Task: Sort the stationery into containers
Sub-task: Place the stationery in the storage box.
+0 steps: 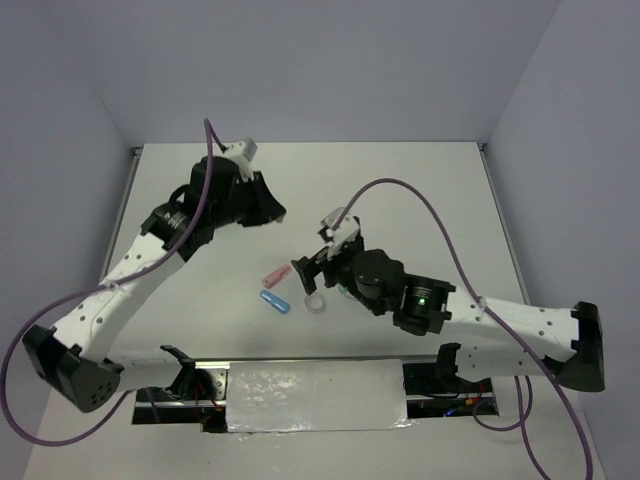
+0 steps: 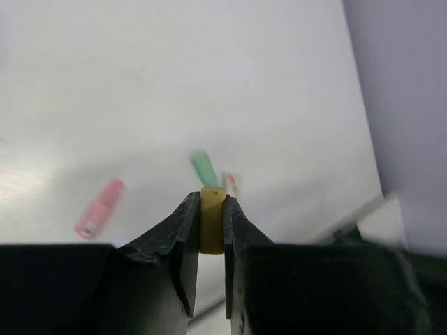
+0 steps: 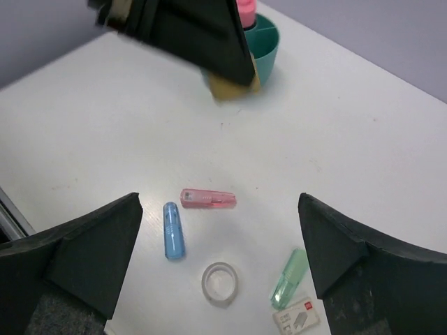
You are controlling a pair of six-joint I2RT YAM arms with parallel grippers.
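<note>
My left gripper (image 1: 272,208) is shut on a small yellow block (image 2: 212,220). In the right wrist view it hangs just in front of the teal organiser (image 3: 269,49), which holds something pink. In the top view my left arm hides the organiser. My right gripper (image 1: 318,262) is open and empty, hovering over the loose items (image 3: 220,230). Below it lie the pink stick (image 3: 208,199), the light-blue stick (image 3: 173,230), the clear tape ring (image 3: 220,283) and the green pen (image 3: 290,278). The pink stick (image 1: 273,273), blue stick (image 1: 274,302) and ring (image 1: 316,303) also show in the top view.
A small white staple box (image 3: 299,319) lies beside the green pen. The left wrist view shows the pink stick (image 2: 100,208) and the green pen (image 2: 204,167), both blurred. Grey walls close the table at the back and sides. Purple cables loop over both arms.
</note>
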